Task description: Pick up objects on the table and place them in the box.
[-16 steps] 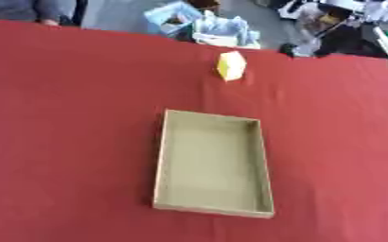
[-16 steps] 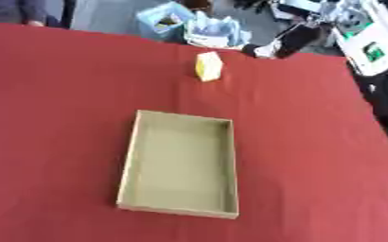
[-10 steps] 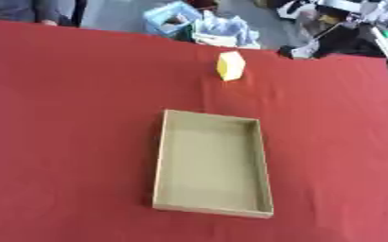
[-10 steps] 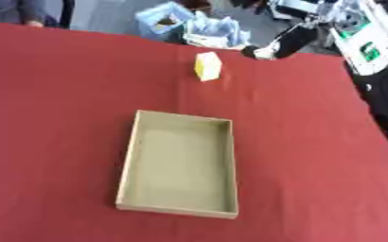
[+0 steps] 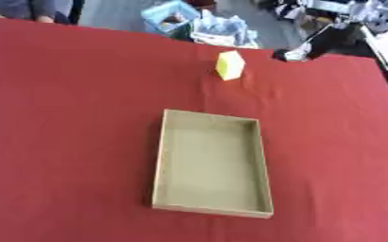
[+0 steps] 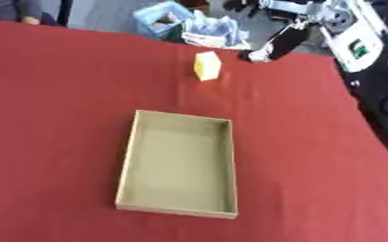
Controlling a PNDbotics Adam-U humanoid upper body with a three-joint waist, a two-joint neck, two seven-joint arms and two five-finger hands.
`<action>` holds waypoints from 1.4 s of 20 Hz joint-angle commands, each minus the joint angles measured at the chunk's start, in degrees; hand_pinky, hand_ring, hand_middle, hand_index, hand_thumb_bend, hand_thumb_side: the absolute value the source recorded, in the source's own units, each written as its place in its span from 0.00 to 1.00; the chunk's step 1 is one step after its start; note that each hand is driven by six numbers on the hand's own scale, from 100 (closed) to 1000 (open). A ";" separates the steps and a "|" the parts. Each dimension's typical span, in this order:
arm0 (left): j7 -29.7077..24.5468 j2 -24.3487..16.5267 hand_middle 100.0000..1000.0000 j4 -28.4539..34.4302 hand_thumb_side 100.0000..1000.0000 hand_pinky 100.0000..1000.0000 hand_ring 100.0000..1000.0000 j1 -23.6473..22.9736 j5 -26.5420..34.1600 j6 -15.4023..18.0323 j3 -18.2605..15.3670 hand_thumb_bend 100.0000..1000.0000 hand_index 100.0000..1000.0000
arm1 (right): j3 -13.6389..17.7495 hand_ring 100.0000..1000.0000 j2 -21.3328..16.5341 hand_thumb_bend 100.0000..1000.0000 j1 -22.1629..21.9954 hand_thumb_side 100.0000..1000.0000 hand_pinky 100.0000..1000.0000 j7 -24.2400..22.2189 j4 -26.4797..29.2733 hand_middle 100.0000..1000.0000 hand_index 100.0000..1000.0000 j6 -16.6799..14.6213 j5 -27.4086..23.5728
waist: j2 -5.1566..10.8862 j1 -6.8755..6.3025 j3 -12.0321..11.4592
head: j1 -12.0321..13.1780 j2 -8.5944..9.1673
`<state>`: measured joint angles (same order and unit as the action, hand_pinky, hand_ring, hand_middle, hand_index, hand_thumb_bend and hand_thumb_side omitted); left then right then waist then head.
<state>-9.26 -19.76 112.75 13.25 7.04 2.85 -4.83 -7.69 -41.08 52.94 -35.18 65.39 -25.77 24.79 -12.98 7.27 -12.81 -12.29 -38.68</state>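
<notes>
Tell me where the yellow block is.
The yellow block stands on the red table toward the far edge, beyond the box's far right corner and apart from it. The right hand is just right of it.

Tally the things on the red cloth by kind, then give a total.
Yellow block: 1
Cardboard box: 1, nothing inside it
Total: 2

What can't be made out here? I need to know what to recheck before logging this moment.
- Right hand: blurred at the table's far edge in both eye views; fingers unreadable.
- Left hand: in neither view.
- Yellow object: blurred, but plainly a block.
- Box: looks empty; near wall hides a strip of its floor.
</notes>
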 commanded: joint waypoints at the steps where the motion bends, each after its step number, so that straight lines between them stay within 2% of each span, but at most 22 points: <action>1: -0.65 -1.23 0.56 1.11 0.75 0.67 0.59 0.94 -0.11 0.28 -0.21 0.00 0.70 | 1.45 0.92 -0.77 0.30 1.53 0.20 0.79 0.01 -1.95 0.90 0.99 0.23 1.30 | 0.64 -0.18 -0.38 | -1.11 0.84; 11: -1.80 -0.71 0.55 1.31 0.75 0.67 0.59 2.01 0.09 0.53 0.11 0.00 0.70 | 3.80 0.92 1.16 0.30 2.89 0.19 0.79 3.09 -9.51 0.90 0.99 0.26 7.01 | -0.74 0.31 -3.46 | -4.54 1.51; 17: -2.33 -0.33 0.55 1.42 0.75 0.67 0.59 2.61 0.30 0.75 0.23 0.00 0.70 | 5.28 0.92 1.97 0.30 3.28 0.19 0.79 5.01 -13.62 0.90 0.99 0.41 10.27 | -1.55 0.02 -5.10 | -6.67 1.71; 28: -2.89 0.00 0.55 1.53 0.75 0.67 0.59 3.15 0.39 1.11 0.30 0.00 0.70 | 7.07 0.93 1.62 0.29 3.59 0.17 0.79 7.79 -17.04 0.90 0.99 0.87 12.41 | -2.45 -0.17 -7.43 | -8.31 2.16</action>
<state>-11.89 -19.20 113.11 15.64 7.33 3.84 -4.45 -1.38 -37.61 55.30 -27.89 48.22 -24.93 36.80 -16.41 7.78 -20.32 -20.31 -37.18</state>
